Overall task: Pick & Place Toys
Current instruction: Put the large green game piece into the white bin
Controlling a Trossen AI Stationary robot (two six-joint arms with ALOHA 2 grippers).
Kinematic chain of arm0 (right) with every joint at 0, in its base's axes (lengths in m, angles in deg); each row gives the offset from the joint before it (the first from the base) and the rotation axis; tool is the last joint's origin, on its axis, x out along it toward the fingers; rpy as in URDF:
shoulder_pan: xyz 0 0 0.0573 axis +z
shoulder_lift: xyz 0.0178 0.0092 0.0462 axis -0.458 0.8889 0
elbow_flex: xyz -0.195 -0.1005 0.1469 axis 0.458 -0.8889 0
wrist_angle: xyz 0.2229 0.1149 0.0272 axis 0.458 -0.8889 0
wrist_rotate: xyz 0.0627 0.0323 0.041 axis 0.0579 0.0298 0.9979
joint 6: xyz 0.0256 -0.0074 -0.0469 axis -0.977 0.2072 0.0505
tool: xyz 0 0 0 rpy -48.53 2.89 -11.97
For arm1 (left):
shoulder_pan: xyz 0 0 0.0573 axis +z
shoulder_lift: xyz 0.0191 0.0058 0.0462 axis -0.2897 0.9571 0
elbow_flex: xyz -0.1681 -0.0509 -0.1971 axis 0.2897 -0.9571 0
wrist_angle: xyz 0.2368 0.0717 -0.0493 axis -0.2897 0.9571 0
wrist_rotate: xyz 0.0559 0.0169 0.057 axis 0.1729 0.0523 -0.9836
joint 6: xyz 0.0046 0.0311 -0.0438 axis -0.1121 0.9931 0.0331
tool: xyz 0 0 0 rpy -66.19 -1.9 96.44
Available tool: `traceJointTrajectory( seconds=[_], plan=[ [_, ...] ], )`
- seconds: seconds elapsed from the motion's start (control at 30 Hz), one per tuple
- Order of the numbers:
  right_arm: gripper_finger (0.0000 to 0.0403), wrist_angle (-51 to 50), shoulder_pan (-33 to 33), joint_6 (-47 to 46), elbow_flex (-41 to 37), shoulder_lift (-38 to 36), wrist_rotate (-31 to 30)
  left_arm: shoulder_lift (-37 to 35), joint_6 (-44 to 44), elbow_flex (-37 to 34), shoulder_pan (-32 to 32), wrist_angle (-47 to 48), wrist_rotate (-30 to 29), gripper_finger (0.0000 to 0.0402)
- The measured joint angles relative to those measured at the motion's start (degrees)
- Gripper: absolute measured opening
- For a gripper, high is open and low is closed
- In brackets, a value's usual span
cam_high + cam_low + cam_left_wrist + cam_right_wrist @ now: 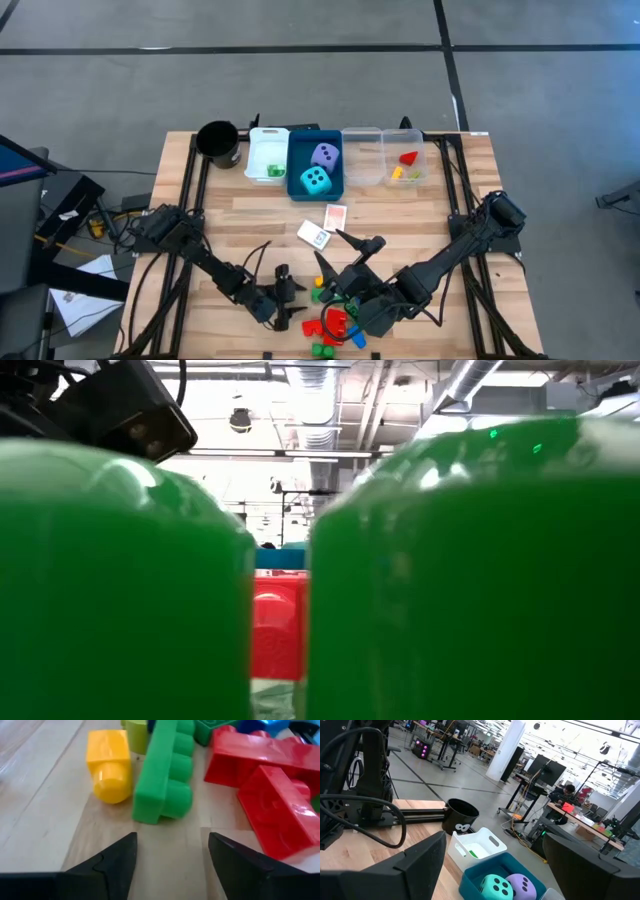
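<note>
Small plastic bricks lie in a pile (335, 320) near the table's front edge. In the left wrist view a long green brick (162, 775) lies on its side, with a yellow brick (107, 765) and red bricks (260, 785) beside it. My left gripper (172, 855) (295, 300) is open and low over the wood, just short of the green brick's end. My right gripper (355, 245) (495, 870) hangs open, high above the pile, holding nothing. Two card packs (336, 215) (313, 235) lie flat mid-table. The cyan die (315, 180) and the lavender die (325, 155) sit in the blue tray (298, 150).
Along the far edge stand a black cup (218, 143), a white tray (262, 145) with a green piece, the blue tray and two clear trays (362, 150) (425, 155), one holding red and yellow bricks. In the low view, green bricks (120, 590) fill the picture, with a red one (277, 625) between them.
</note>
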Motion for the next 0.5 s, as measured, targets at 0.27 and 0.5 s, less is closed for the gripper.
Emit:
traceJointTrajectory(
  seconds=[0.27, 0.5],
  plan=[
    [0.0327, 0.1, 0.0, 0.0, 0.0, 0.0, 0.0, 0.0, 1.8, 0.0, 1.6, -0.7, 0.6, 0.0290],
    [0.0327, 0.1, 0.0, 0.0, 0.0, 0.0, 0.0, 0.2, 1.7, -0.1, 4.2, -3.3, 0.5, 0.0314]
  ],
)
